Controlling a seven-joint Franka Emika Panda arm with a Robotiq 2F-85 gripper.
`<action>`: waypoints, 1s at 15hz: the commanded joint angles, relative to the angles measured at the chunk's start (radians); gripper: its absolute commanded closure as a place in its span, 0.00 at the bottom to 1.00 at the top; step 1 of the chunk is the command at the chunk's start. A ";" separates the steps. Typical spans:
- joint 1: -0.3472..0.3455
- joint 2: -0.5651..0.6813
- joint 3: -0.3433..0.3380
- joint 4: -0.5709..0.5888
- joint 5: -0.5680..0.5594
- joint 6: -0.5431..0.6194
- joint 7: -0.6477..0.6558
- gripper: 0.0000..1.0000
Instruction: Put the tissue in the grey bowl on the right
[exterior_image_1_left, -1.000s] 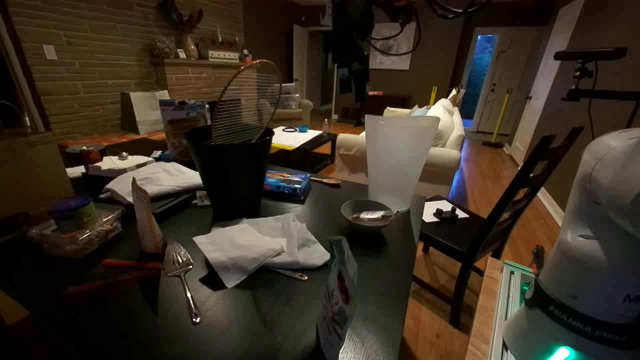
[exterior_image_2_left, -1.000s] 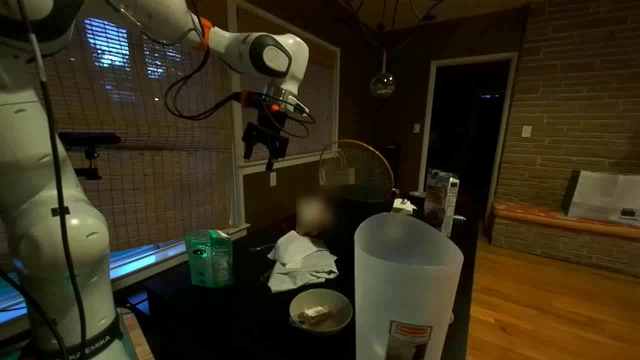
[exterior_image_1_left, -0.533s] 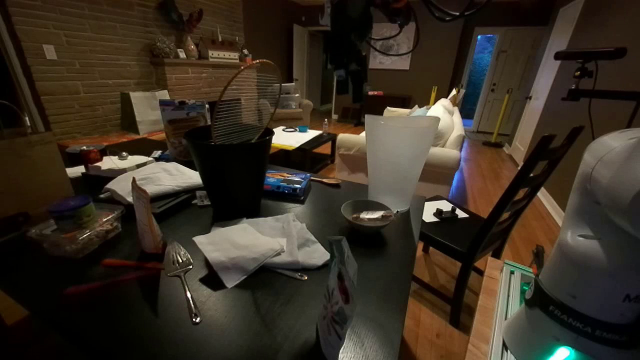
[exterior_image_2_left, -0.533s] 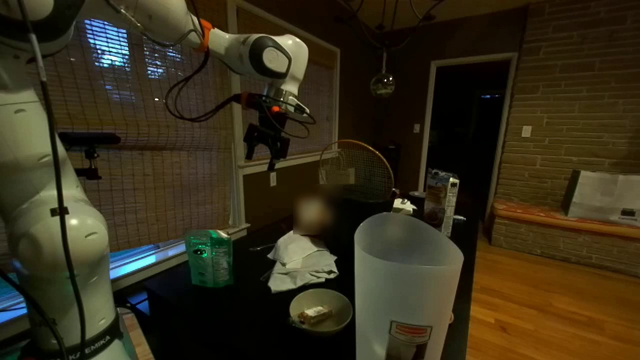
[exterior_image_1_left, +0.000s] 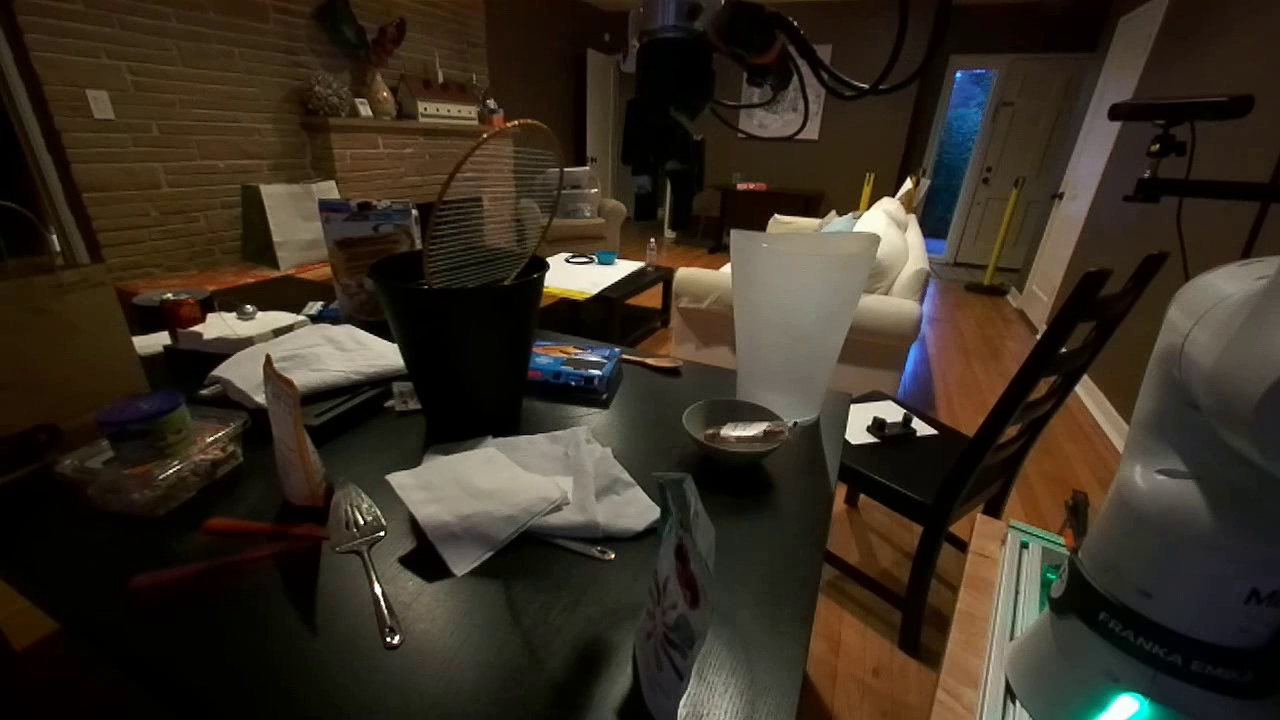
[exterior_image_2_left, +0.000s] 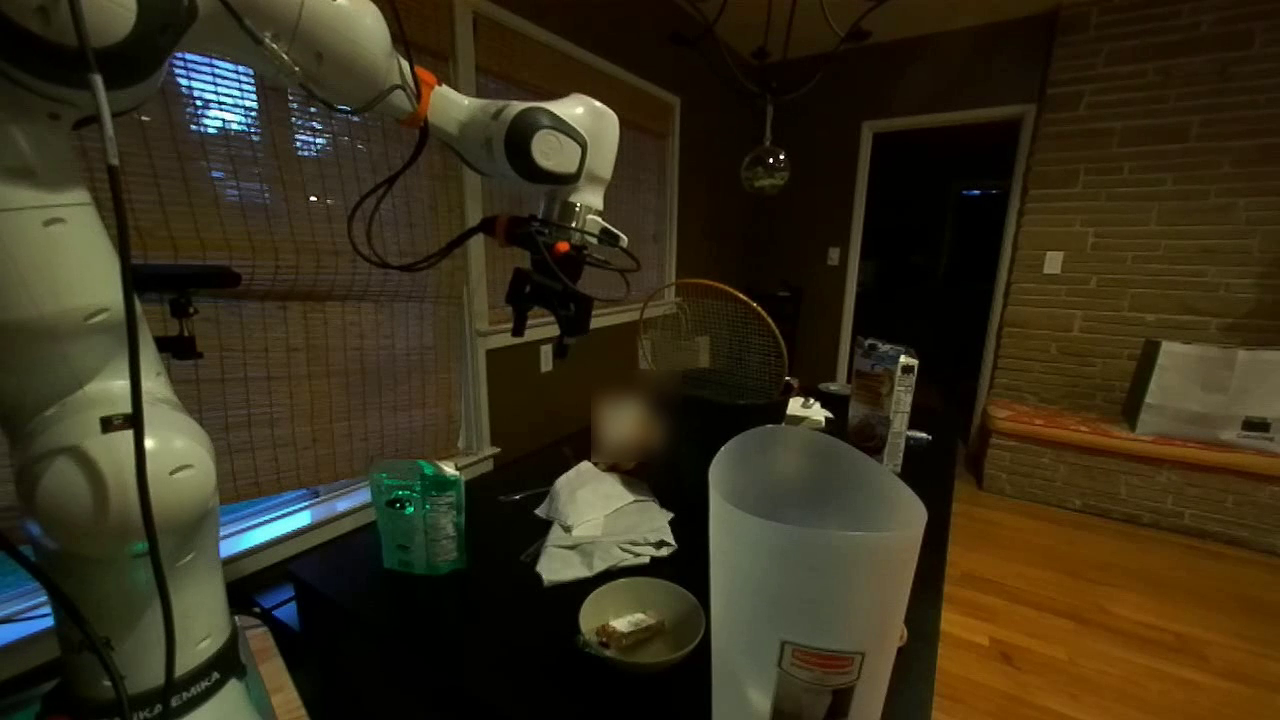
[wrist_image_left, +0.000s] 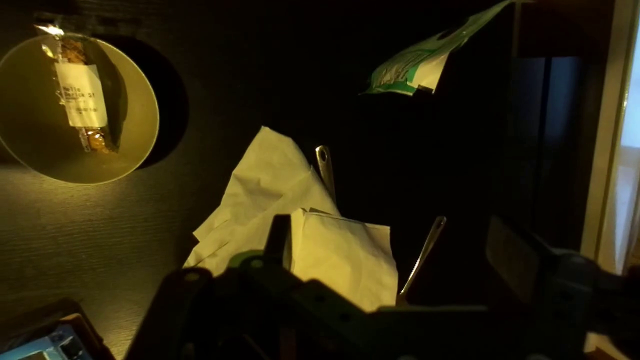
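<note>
The white tissue (exterior_image_1_left: 480, 500) lies crumpled on the dark table in overlapping folded layers; I cannot tell whether it is one piece or two. It also shows in an exterior view (exterior_image_2_left: 605, 530) and in the wrist view (wrist_image_left: 345, 255). The grey bowl (exterior_image_1_left: 735, 452) holds a wrapped bar with a white label and shows in both exterior views (exterior_image_2_left: 680, 630) and at upper left in the wrist view (wrist_image_left: 30, 115). My gripper (exterior_image_2_left: 540, 340) is open and empty, high above the table. In the wrist view, its fingers (wrist_image_left: 395, 242) stand apart with part of the tissue below between them.
A tall white jug (exterior_image_2_left: 815, 590) stands beside the bowl. A black bucket (exterior_image_1_left: 460, 350) with a racket stands behind the tissue. A standing pouch (exterior_image_2_left: 420, 515), a metal server (exterior_image_1_left: 365, 550) and a blue box (exterior_image_1_left: 575, 368) are nearby. A larger white cloth (exterior_image_1_left: 310, 360) lies farther back.
The arm barely moves at first, then the gripper comes down and shifts slightly right in an exterior view. It stays open. The tissue, bowl and other things have not moved.
</note>
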 joint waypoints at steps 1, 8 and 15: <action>-0.016 0.000 0.014 0.003 0.002 -0.002 -0.002 0.00; -0.028 0.150 0.023 -0.133 0.054 0.445 0.139 0.00; -0.027 0.303 0.058 -0.179 0.070 0.468 0.115 0.00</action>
